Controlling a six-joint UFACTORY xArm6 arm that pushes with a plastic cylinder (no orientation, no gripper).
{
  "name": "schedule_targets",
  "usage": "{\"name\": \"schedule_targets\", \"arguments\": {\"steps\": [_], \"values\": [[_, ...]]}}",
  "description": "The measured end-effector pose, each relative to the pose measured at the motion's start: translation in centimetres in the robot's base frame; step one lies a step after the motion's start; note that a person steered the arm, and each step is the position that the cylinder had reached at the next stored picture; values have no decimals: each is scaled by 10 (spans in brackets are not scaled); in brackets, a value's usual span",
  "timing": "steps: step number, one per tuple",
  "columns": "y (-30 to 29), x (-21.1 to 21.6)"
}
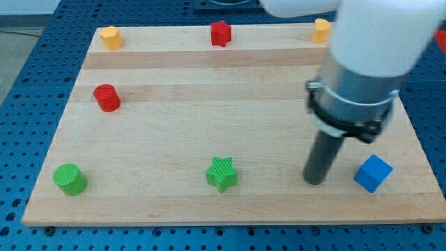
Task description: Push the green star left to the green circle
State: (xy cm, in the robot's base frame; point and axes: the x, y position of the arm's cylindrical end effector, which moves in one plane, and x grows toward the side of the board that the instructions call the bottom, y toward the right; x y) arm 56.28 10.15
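Desk (209, 90), left to right: green circle (70, 179) at the bottom-left corner; red cylinder (106, 97) and yellow block (110, 36) above it; green star (221, 174) at bottom centre, red star (220, 33) at the top edge; my tip (314, 181) right of the green star, apart from it; blue cube (372, 173) just beyond; second yellow block (321, 30) top right. No hand shows, only the rod.

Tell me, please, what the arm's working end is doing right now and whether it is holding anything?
My tip: a plain rod holding nothing, on the board between the green star and the blue cube, touching neither.
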Motion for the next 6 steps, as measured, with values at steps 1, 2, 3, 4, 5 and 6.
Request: {"name": "schedule_targets", "arguments": {"steps": [1,2,3,4,5,6], "values": [[-43,0],[-87,0],[-125,0],[-152,0],[-182,0],[-214,0]]}}
